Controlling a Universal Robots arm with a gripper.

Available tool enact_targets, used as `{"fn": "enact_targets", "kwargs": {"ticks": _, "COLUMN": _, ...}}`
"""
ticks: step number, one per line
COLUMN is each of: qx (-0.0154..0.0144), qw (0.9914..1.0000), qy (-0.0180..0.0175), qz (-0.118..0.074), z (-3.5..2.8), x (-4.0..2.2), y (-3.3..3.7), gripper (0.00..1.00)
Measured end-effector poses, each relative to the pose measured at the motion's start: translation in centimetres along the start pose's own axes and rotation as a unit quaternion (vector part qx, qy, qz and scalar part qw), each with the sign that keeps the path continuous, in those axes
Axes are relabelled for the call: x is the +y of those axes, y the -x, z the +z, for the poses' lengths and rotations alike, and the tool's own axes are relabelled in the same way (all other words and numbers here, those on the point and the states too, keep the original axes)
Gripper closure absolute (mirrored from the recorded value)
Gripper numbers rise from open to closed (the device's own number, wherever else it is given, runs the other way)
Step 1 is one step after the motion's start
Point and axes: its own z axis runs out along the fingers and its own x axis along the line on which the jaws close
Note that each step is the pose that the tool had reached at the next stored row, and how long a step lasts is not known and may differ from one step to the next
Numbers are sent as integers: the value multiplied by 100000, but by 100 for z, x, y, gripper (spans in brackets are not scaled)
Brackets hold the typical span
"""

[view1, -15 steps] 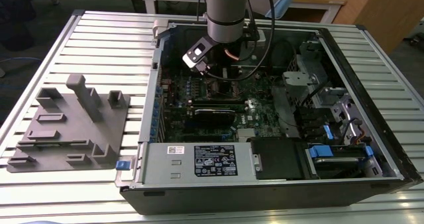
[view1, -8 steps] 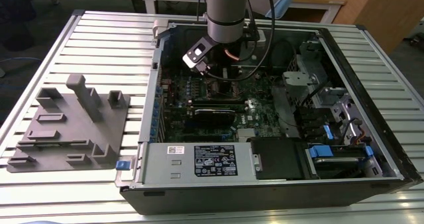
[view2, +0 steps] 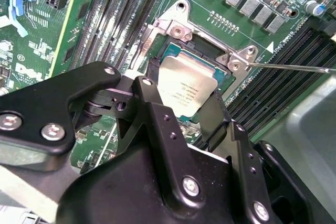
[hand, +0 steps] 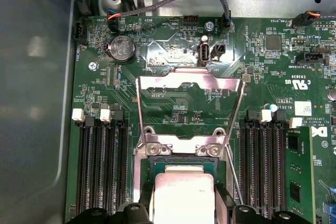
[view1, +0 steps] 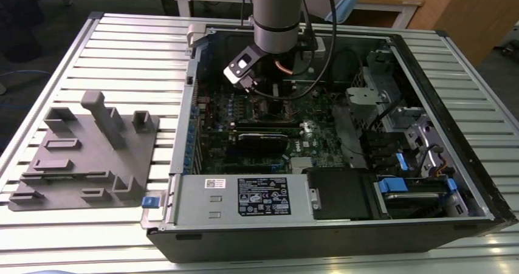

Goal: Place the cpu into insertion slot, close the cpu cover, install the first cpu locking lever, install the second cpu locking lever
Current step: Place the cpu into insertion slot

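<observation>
Gripper (view2: pixel 181 103) clamped on opposite edges of the cpu (view2: pixel 188 85), directly over the insertion slot (view2: pixel 178 53). The cpu cover (hand: pixel 157 82) is swung open.

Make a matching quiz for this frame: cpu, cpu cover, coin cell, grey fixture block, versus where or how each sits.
1. cpu
2. cpu cover
3. coin cell
4. grey fixture block

A. swung open, off the socket
B. on the slatted table, exterior view's left
C. between the fingers, over the insertion slot
D. in a round holder on the green board

Pairs: 1-C, 2-A, 3-D, 4-B
</observation>
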Motion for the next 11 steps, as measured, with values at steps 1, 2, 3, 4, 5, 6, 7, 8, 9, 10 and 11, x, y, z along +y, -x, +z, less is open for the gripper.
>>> {"fn": "enact_targets", "kwargs": {"ticks": 1, "qx": -1, "qw": 100000, "qy": 2, "qz": 2, "z": 5, "x": 0, "y": 1, "gripper": 46}}
{"fn": "enact_targets", "kwargs": {"ticks": 2, "qx": -21, "qw": 100000, "qy": -14, "qz": 4, "z": 8, "x": -1, "y": 3, "gripper": 46}}
{"fn": "enact_targets", "kwargs": {"ticks": 3, "qx": -32, "qw": 100000, "qy": -21, "qz": 2, "z": 11, "x": -2, "y": 4, "gripper": 46}}
{"fn": "enact_targets", "kwargs": {"ticks": 4, "qx": -34, "qw": 100000, "qy": -20, "qz": 2, "z": 12, "x": -2, "y": 4, "gripper": 46}}
{"fn": "enact_targets", "kwargs": {"ticks": 5, "qx": -34, "qw": 100000, "qy": -18, "qz": 2, "z": 13, "x": -1, "y": 4, "gripper": 46}}
{"fn": "enact_targets", "kwargs": {"ticks": 6, "qx": -20, "qw": 100000, "qy": -7, "qz": 2, "z": 15, "x": -1, "y": 3, "gripper": 46}}
{"fn": "enact_targets", "kwargs": {"ticks": 7, "qx": -10, "qw": 100000, "qy": 0, "qz": 1, "z": 15, "x": -1, "y": 3, "gripper": 46}}
{"fn": "enact_targets", "kwargs": {"ticks": 8, "qx": -9, "qw": 100000, "qy": -1, "qz": 2, "z": 15, "x": -1, "y": 3, "gripper": 46}}
{"fn": "enact_targets", "kwargs": {"ticks": 9, "qx": -9, "qw": 100000, "qy": -1, "qz": 0, "z": 15, "x": -1, "y": 3, "gripper": 46}}
{"fn": "enact_targets", "kwargs": {"ticks": 10, "qx": -9, "qw": 100000, "qy": 1, "qz": 2, "z": 16, "x": -1, "y": 3, "gripper": 46}}
{"fn": "enact_targets", "kwargs": {"ticks": 11, "qx": -11, "qw": 100000, "qy": -3, "qz": 0, "z": 16, "x": -1, "y": 3, "gripper": 46}}
